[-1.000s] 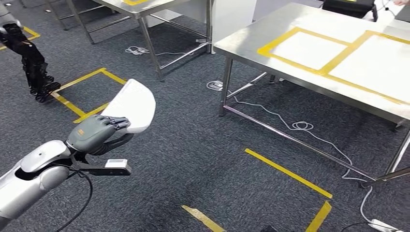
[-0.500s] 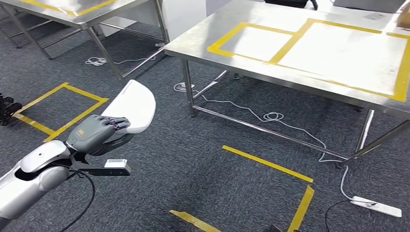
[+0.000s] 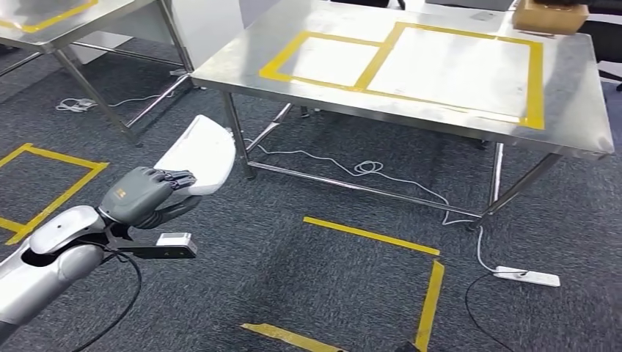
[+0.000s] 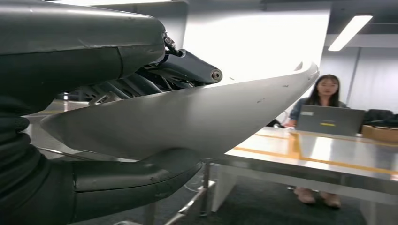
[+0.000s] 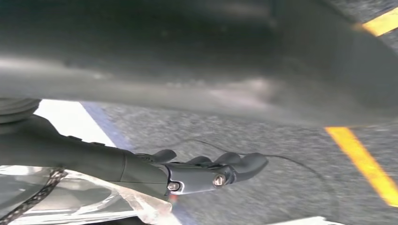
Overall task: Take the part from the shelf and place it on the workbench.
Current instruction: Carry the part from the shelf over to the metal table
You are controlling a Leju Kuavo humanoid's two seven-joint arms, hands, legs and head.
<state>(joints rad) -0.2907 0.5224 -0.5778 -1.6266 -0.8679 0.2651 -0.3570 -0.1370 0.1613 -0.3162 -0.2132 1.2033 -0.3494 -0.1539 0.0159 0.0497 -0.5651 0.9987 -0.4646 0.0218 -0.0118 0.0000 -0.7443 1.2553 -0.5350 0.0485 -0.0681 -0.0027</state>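
My left hand (image 3: 139, 196) grips a white curved shell part (image 3: 198, 155) by its near edge and holds it up above the carpet, at the left of the head view. In the left wrist view the part (image 4: 197, 117) lies across the hand (image 4: 94, 70), with the thumb under it. The steel workbench (image 3: 579, 110) stands ahead and to the right, and yellow tape marks rectangles (image 3: 323, 60) on its top. The part is short of the bench's near-left corner. My right hand (image 5: 187, 171) hangs over the carpet, fingers stretched out and holding nothing.
A cardboard box (image 3: 550, 15) sits at the bench's far right corner. Cables and a power strip (image 3: 527, 276) lie on the floor under and beside the bench. A second steel table (image 3: 44, 22) stands far left. A person (image 4: 326, 91) sits with a laptop (image 4: 331, 121) behind the bench.
The camera has swung round, so the workbench has slid from the right edge towards the middle of the picture. My left hand still holds the part in the same pose.
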